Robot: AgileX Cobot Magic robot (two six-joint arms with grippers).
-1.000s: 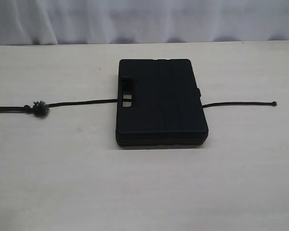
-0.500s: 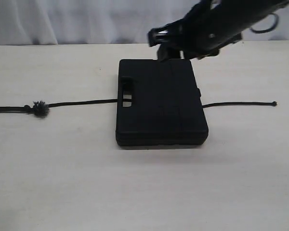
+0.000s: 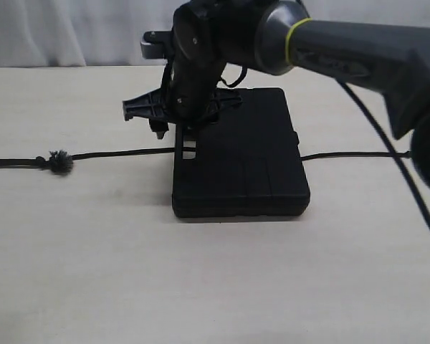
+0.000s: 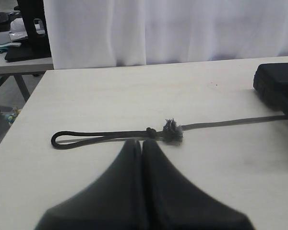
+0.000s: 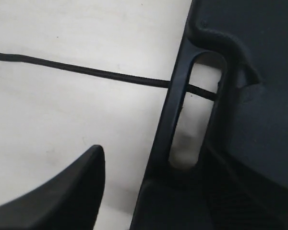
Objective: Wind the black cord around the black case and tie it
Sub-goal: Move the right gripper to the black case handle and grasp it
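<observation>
One pale table [image 3: 93,272], white curtain [image 3: 57,29] behind, left fingers [image 4: 120,191] pressed together, right fingers [image 5: 62,196] spread

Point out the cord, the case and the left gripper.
cord [image 4: 172,131], left wrist view, its grey frayed knot.
case [image 3: 251,168], exterior view, its grooved top face.
left gripper [image 4: 142,143], left wrist view, where its shut fingertips meet.

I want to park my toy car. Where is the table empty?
The wide bare table strip nearer the camera than the black case and black cord is free. It is crowded at the case's handle edge, where the right claw hovers.
</observation>
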